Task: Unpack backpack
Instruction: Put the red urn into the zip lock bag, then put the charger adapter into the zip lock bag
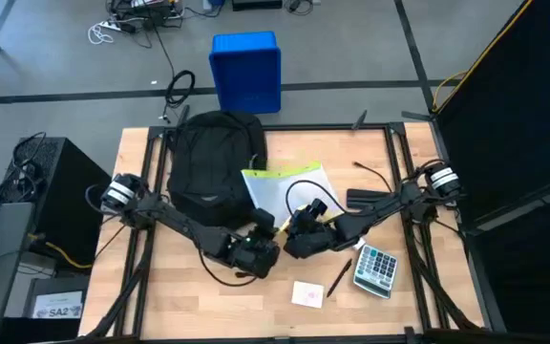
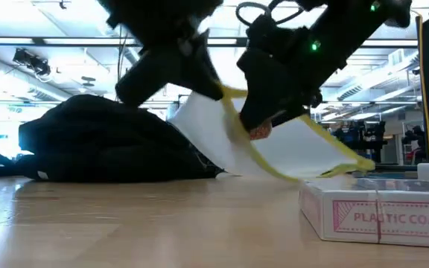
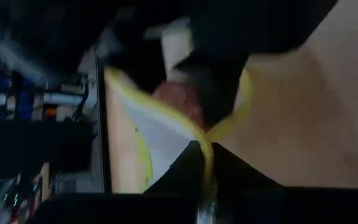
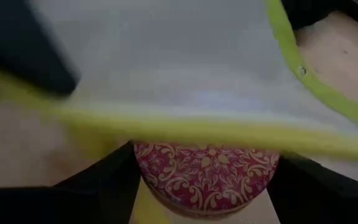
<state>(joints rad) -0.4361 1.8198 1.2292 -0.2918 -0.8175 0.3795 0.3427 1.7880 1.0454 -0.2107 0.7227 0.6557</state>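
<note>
From above we see the large black soft fabric backpack (image 1: 212, 162) lying at about eleven o'clock on the wooden table (image 1: 160, 296), its rounded end toward the far edge. The left gripper (image 1: 267, 232) sits near the table's middle, just at five o'clock of the backpack, at the near corner of a translucent white plastic folder with a yellow-green edge (image 1: 280, 183); its own wrist view shows a yellow edge of that folder (image 3: 143, 107) running into the dark fingers, so we judge the claw nearly closed on the folder's rim. The right gripper (image 1: 299, 229) meets it from three o'clock. Its wrist view reveals most clearly what it has: a round red tin patterned with pale gold flowers (image 4: 205, 175) sits between the two dark fingers, which stand apart by the tin's width and press its sides, under the folder's edge (image 4: 185, 127). The low view shows the folder (image 2: 274, 152) lifted at a slant off the table. Farther right lie a grey pocket calculator (image 1: 375, 270), a dark pen (image 1: 339, 281) and a small white card box (image 1: 307, 294).
</note>
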